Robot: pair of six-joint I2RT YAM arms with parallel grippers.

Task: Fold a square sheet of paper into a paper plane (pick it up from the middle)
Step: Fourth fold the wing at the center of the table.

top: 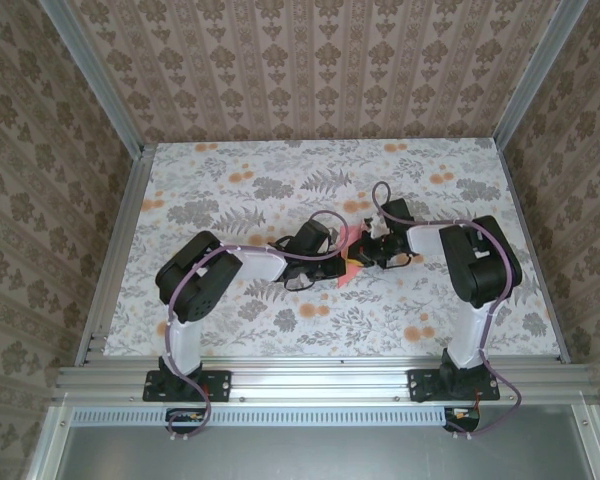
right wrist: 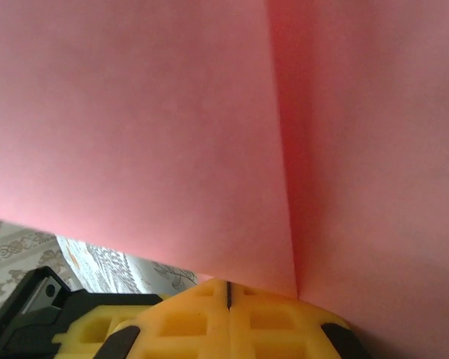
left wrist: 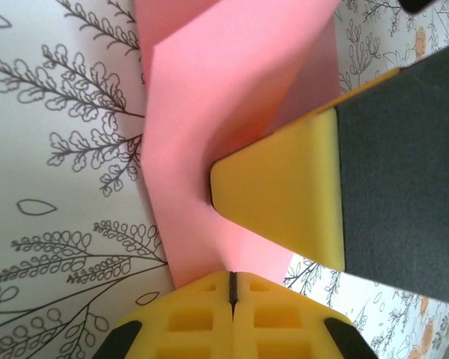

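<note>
The pink-red sheet of paper (top: 347,243) is held off the table between both arms at mid-table, bent and creased rather than flat. In the left wrist view the paper (left wrist: 209,112) runs down into my left gripper (left wrist: 232,288), whose yellow fingers are shut on its lower edge. The right arm's yellow fingertip (left wrist: 284,187) pinches the same paper from the right. In the right wrist view the paper (right wrist: 135,127) shows a lengthwise crease, and my right gripper (right wrist: 228,293) is shut at its bottom edge. No slim dart-shaped paper plane is visible.
The table (top: 230,310) has a white cloth printed with grey leaves and small orange flowers. Patterned walls and aluminium rails (top: 110,250) enclose it on three sides. The left gripper's black and yellow body (right wrist: 60,318) sits close below the paper in the right wrist view.
</note>
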